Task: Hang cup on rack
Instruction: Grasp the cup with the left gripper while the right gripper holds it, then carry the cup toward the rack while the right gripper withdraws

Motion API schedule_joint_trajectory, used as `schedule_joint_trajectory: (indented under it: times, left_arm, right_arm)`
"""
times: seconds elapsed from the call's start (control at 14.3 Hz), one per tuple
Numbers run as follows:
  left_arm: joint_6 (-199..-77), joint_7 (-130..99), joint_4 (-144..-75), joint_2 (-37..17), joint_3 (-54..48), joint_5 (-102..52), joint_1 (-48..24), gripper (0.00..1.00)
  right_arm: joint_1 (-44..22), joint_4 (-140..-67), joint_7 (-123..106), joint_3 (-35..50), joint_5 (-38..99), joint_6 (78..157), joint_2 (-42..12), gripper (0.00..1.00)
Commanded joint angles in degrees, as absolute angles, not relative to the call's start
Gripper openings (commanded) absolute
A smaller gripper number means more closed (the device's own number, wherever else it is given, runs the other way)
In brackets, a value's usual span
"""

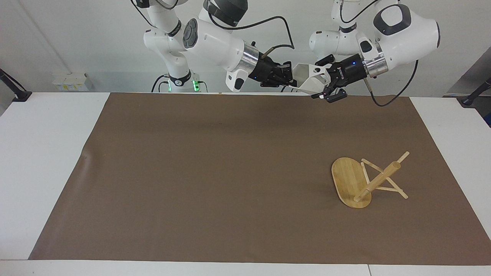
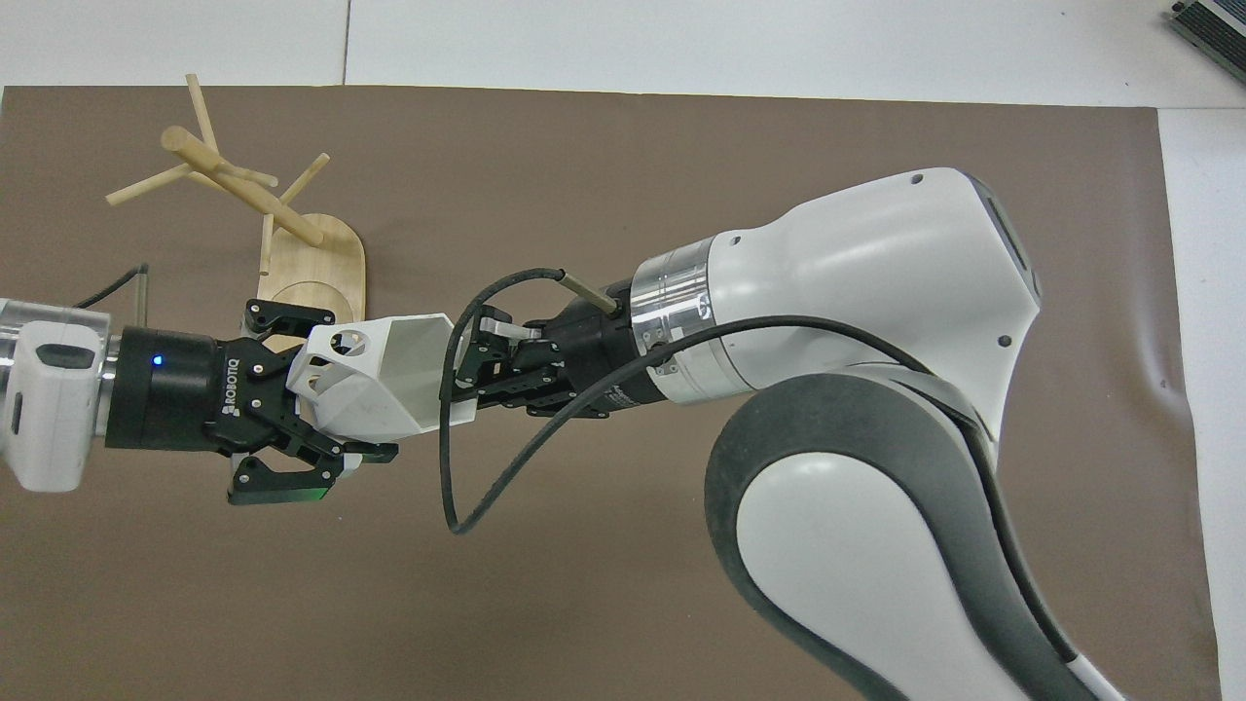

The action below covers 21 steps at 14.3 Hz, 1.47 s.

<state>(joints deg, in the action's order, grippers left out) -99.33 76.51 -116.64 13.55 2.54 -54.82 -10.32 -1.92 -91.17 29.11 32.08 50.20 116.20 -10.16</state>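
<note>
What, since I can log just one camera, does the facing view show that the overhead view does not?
Facing only: the small white faceted cup hangs clear above the brown mat. Overhead only: lettering on the left gripper, a ring on the base of the upright light bamboo rack. Both: left gripper shut on the cup, right gripper at its rim.
</note>
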Motion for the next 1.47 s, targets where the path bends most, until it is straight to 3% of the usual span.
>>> schedule_joint_trajectory:
  times: [0.0, 0.07, 0.56, 1.05, 1.4]
  left_arm:
    - [-100.37, 76.99, -118.65, 15.56, 2.9, -55.99, -10.37, 0.0]
    - [-100.37, 76.99, -118.74, 15.56, 2.9, -55.99, -10.37, 0.0]
    - [-104.66, 76.91, -120.32, 15.73, 2.9, -55.55, -10.46, 0.0]
    - [-110.38, 71.3, -121.81, 15.82, 2.9, -51.69, -10.28, 0.0]
    - [-119.61, 56.3, -127.44, 17.84, 0.09, -47.92, -11.16, 0.0]
  right_arm:
    - [-1.32, -91.76, 28.65, 32.78, 50.01, 117.16, -9.41, 0.83]
    - [-1.32, -91.76, 28.48, 32.78, 49.92, 117.25, -9.23, 1.0]
    - [-1.32, -91.67, 27.69, 32.61, 49.49, 117.42, -8.96, 1.0]
    - [-0.7, -91.32, 4.86, 27.52, 33.95, 117.33, -7.12, 1.0]
    - [-0.62, -91.76, 3.52, 19.27, 21.73, 114.97, -5.89, 1.0]
